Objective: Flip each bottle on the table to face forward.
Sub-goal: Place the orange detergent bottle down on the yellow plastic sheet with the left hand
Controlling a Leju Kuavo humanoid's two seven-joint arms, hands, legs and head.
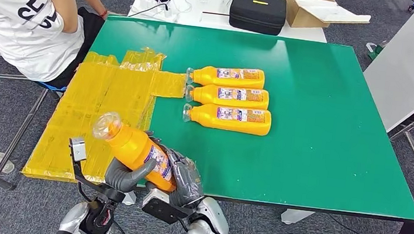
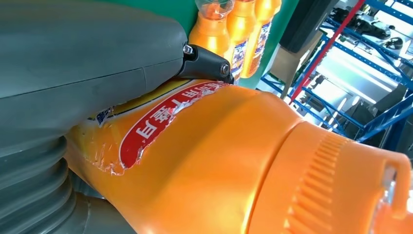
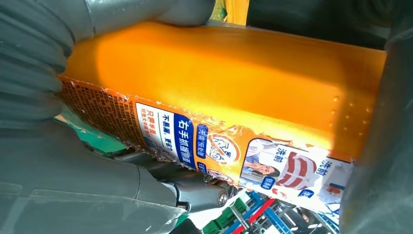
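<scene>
Both hands are at one orange bottle (image 1: pixel 133 148) at the lower left of the head view: the left hand (image 1: pixel 124 175) grasps it from below, the right hand (image 1: pixel 186 179) is opened at its base end, letting go. It is held tilted, off the green surface (image 1: pixel 332 137), clear cap toward the upper left, above yellow taped sheeting (image 1: pixel 100 105). Three more orange bottles (image 1: pixel 230 102) lie side by side at the centre, labels up, caps pointing left. A seated person (image 1: pixel 26 8) is seen at upper left.
</scene>
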